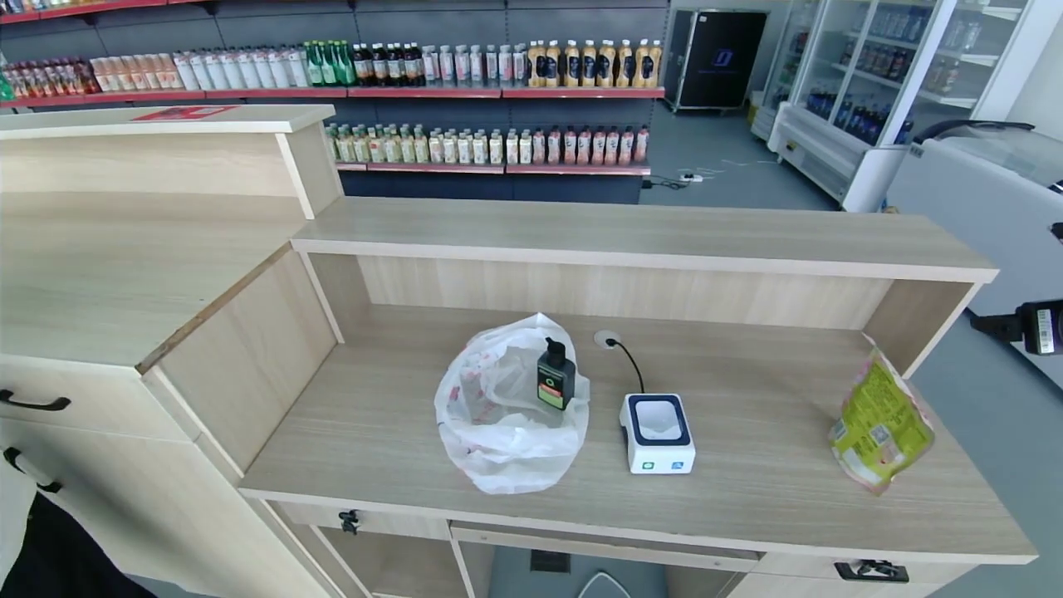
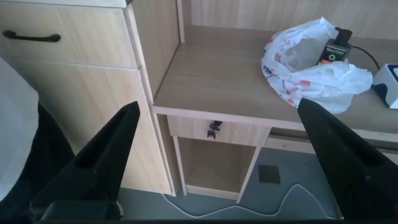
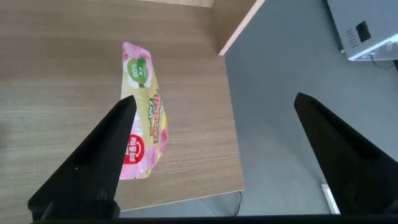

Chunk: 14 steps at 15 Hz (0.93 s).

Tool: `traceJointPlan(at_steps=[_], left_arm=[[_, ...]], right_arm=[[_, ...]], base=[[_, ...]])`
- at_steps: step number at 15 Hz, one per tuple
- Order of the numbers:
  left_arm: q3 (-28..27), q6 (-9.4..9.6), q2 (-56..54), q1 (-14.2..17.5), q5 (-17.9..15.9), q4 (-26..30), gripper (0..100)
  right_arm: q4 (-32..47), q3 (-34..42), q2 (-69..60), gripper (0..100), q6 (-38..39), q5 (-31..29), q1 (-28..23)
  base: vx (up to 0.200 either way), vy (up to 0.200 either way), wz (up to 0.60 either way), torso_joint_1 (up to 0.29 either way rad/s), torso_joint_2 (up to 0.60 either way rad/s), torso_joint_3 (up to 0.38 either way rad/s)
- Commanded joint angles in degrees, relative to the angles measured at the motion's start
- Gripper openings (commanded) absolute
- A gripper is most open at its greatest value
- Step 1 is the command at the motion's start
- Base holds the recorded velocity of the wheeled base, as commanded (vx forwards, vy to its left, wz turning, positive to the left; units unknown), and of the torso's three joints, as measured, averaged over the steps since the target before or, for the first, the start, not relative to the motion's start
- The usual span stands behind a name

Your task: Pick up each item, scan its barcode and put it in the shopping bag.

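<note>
A white plastic shopping bag (image 1: 507,415) lies crumpled mid-counter, and a dark pump bottle (image 1: 555,378) stands upright in its open mouth. Just right of it sits the white barcode scanner (image 1: 656,432) with its cable. A green-yellow snack pouch (image 1: 880,423) lies near the counter's right end. My right gripper (image 3: 214,162) hangs open above that end, the pouch (image 3: 143,112) lying under one finger (image 3: 93,168). Off the counter's front-left corner and above its top, my left gripper (image 2: 217,168) is held open and empty, with the bag (image 2: 305,65) and bottle (image 2: 334,50) farther off.
The wooden counter (image 1: 747,498) has a raised back ledge (image 1: 631,237) and a taller cabinet block (image 1: 124,249) on the left. Drawers with black handles (image 2: 31,37) sit under it. Bare floor (image 3: 298,93) lies right of the counter edge. Drink shelves stand behind.
</note>
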Motion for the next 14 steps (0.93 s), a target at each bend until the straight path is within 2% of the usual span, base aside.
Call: traceJointPlan(at_steps=[1, 9, 14], left_arm=[[0.00, 0.02, 0.02, -0.01, 0.02, 0.00, 100], [0.00, 0.02, 0.02, -0.01, 0.02, 0.00, 100], [0.00, 0.02, 0.02, -0.01, 0.02, 0.00, 100]], right_arm=[[0.08, 0.79, 4.85, 100, -1.51, 2.32, -1.52], [-0.45, 1.85, 12.50, 100, -1.33, 5.04, -1.52], [-2.73, 0.88, 18.03, 100, -1.07, 10.40, -1.43]], base=[[0.000, 0.000, 0.00, 0.000, 0.00, 0.000], [0.000, 0.000, 0.00, 0.000, 0.00, 0.000], [0.000, 0.000, 0.00, 0.000, 0.00, 0.000]])
